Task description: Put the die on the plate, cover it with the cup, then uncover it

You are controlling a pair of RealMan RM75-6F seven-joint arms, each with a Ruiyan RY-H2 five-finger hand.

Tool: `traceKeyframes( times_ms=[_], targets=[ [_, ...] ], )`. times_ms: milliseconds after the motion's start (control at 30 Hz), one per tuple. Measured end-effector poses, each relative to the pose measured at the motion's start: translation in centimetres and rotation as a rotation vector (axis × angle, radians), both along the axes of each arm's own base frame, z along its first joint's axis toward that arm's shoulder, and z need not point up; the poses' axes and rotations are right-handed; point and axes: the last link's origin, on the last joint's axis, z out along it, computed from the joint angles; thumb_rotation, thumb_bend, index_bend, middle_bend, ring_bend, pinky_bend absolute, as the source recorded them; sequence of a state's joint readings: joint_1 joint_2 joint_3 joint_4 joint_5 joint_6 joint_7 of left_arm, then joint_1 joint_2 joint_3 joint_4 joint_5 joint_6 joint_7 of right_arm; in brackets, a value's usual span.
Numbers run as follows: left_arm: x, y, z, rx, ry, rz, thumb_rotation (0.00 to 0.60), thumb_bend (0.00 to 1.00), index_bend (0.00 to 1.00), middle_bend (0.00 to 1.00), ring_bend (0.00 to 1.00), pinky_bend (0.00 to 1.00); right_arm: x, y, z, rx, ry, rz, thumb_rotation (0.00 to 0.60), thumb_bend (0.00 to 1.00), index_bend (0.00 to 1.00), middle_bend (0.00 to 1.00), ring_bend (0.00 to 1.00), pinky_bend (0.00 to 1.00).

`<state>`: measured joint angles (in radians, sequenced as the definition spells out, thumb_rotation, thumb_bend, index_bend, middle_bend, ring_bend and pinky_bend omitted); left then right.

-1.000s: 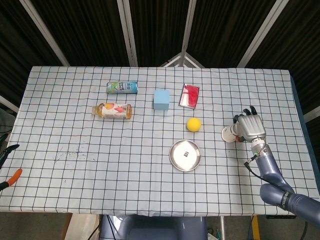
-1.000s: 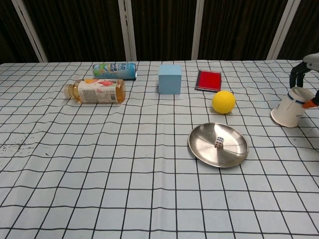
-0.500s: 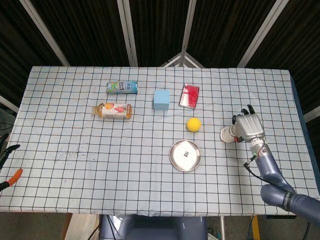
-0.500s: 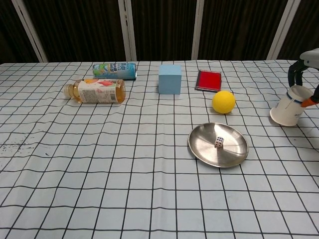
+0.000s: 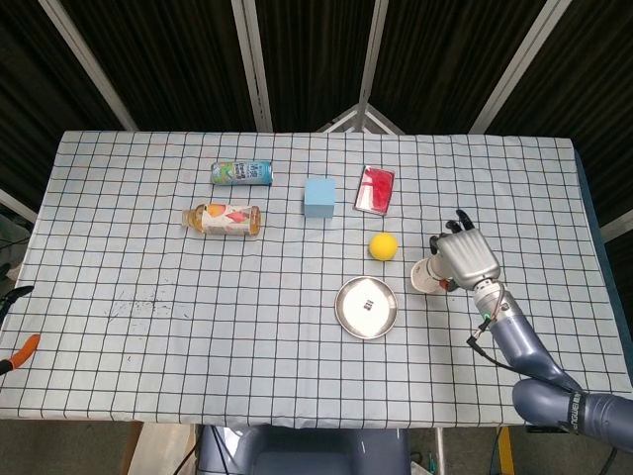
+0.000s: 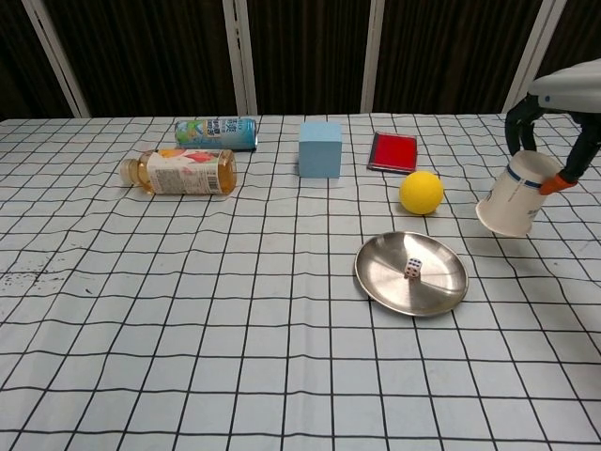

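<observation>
Checked cloth (image 5: 148, 346) covers the table, dark slatted wall behind. Right hand (image 5: 465, 259) grips the white paper cup (image 6: 512, 193), fingers (image 6: 519, 120) clamped around its upper wall; the cup is tilted, mouth down and toward the plate, and appears lifted off the cloth. Die (image 6: 412, 269) sits on the steel plate (image 6: 441, 289), uncovered. Cup is to the right of the plate, near the yellow ball (image 6: 421, 192). Blue cube (image 5: 318, 197), red box (image 5: 375, 189), can (image 5: 241, 173) and bottle (image 5: 223, 219) lie farther back. Left hand is at the left edge of the head view.
</observation>
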<state>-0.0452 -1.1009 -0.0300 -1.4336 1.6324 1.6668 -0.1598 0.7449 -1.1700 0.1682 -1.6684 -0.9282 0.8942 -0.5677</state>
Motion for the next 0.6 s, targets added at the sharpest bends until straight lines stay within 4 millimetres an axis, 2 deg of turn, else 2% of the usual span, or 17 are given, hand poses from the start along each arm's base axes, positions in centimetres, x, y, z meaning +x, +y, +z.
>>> traceKeyframes(
  times_ms=[400, 600],
  targets=[
    [0.0, -0.3, 0.3, -0.001, -0.011, -0.008, 0.600, 0.38, 0.21, 0.00, 0.00, 0.02, 5.8, 3.9, -1.7, 0.092, -0.012, 0.137, 0.600, 0.47, 0.55, 0.47, 0.20, 0.00],
    [-0.1, -0.2, 0.2, -0.008, -0.007, -0.001, 0.600, 0.39, 0.21, 0.00, 0.00, 0.02, 6.9, 4.9, -3.6, 0.099, 0.013, 0.196, 0.600, 0.47, 0.55, 0.47, 0.20, 0.00]
  ],
)
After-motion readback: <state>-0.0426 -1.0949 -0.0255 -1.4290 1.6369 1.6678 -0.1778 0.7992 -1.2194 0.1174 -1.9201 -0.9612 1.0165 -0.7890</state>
